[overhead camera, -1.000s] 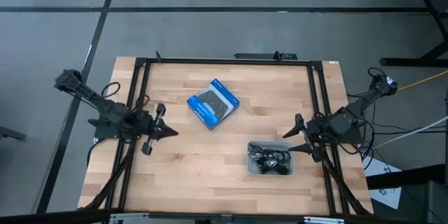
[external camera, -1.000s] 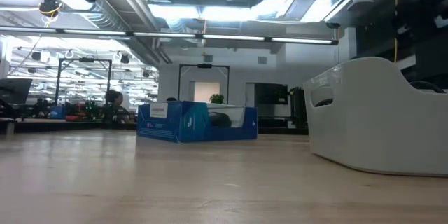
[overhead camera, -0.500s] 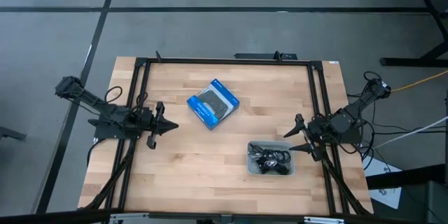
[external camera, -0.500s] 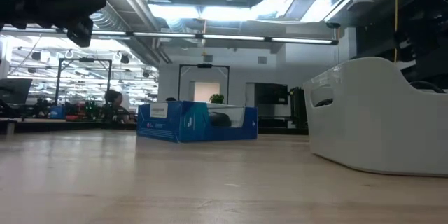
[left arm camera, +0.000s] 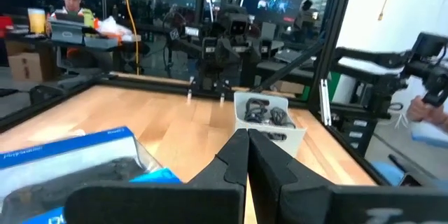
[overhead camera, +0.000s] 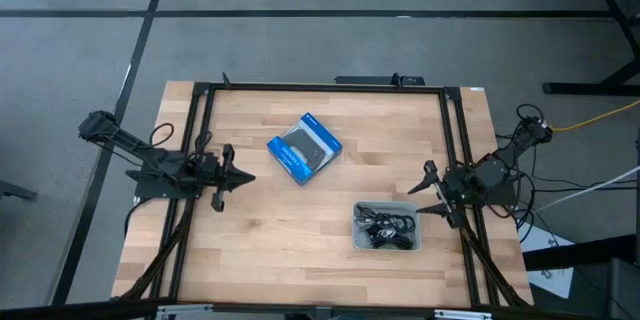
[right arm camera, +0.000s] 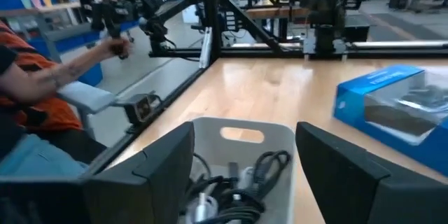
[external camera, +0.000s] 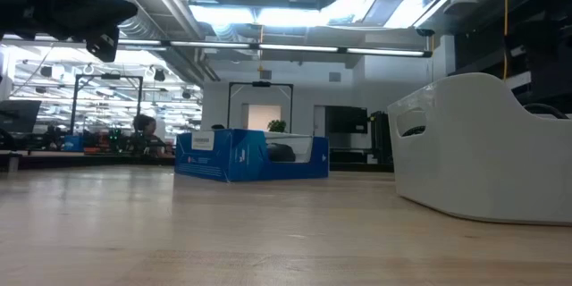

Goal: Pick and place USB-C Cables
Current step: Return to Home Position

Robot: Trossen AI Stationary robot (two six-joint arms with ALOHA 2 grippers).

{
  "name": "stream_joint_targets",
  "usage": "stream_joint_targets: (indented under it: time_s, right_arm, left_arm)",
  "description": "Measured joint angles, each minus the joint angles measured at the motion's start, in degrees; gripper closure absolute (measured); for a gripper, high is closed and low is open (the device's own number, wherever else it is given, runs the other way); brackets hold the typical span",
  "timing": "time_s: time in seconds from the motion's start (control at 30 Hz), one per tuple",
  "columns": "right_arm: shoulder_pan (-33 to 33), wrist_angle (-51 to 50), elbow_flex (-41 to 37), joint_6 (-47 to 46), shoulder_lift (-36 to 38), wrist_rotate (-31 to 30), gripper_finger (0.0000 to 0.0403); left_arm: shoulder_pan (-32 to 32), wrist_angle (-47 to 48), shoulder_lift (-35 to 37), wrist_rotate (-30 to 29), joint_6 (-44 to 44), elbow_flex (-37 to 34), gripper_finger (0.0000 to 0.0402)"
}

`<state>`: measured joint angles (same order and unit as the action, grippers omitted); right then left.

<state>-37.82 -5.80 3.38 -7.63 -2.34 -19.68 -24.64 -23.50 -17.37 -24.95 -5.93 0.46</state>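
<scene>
The wooden table [overhead camera: 300, 260] carries the blue box [overhead camera: 304, 148] slightly left of centre toward the far side, and the gray bin [overhead camera: 400, 206] on the near right. The left gripper [overhead camera: 240, 177] hangs over the table's left side, jaws pressed together and empty. The right gripper [overhead camera: 423, 190] hangs just right of the bin, jaws spread wide and empty. The USB-C Cables [overhead camera: 388, 228] lie heaped inside the bin. Homing well, I judge, means drawing each arm straight back toward its own edge, with the right one kept clear of the bin wall so nothing snags.
</scene>
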Motion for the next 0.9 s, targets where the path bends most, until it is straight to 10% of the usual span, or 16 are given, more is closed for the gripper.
stream_joint_targets:
  time_s: [0.9]
  right_arm:
    - [9.29,0.0,0.02,2.14,2.26,9.64,0.015]
  left_arm:
    - [0.0,1.64,-0.2,-0.02,-2.5,-0.01,0.0401]
